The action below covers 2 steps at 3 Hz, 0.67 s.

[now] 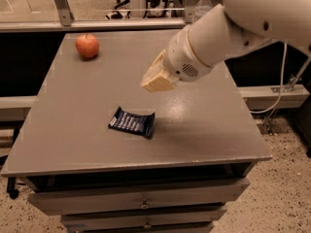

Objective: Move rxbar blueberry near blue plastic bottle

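Observation:
The rxbar blueberry [132, 122], a flat dark navy wrapper with white lettering, lies on the grey table [73, 110] near the front middle. My gripper [158, 79], cream-coloured at the end of the white arm, hovers above the table, up and to the right of the bar and apart from it. The blue plastic bottle [204, 3] stands at the table's far edge. Only its white cap and upper part show above the arm; the rest is hidden behind it.
A red apple [87, 46] sits at the far left of the table. Drawers [141, 203] are below the table's front edge. A white cable [279, 81] hangs at the right, and a metal rail [97, 25] runs behind the table.

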### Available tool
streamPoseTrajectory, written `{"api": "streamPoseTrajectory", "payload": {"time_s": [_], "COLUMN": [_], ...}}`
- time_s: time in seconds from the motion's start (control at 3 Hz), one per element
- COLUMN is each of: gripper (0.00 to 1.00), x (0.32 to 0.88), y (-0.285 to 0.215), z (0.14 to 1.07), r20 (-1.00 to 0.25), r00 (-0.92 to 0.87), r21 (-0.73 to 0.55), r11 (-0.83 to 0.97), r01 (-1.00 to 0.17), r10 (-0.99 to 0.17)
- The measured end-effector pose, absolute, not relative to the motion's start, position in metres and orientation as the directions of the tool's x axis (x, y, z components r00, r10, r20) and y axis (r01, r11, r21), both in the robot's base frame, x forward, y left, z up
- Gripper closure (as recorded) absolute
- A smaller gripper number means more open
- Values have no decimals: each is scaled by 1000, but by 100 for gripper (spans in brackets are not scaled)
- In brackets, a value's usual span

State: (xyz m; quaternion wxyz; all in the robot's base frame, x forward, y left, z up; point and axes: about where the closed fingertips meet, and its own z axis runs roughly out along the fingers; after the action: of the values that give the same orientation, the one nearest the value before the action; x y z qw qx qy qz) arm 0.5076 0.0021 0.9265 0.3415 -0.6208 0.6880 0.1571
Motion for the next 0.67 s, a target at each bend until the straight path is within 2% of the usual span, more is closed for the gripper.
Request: {"api": "streamPoseTrajectory", "payload": {"time_s": [0.67], "gripper": [3], "x": [511], "y": [27], "z": [889], "r20": [-730], "r00": [-48], "r21": [-97], "r11": [173], "r01": [-980], "r10": [-681]}}
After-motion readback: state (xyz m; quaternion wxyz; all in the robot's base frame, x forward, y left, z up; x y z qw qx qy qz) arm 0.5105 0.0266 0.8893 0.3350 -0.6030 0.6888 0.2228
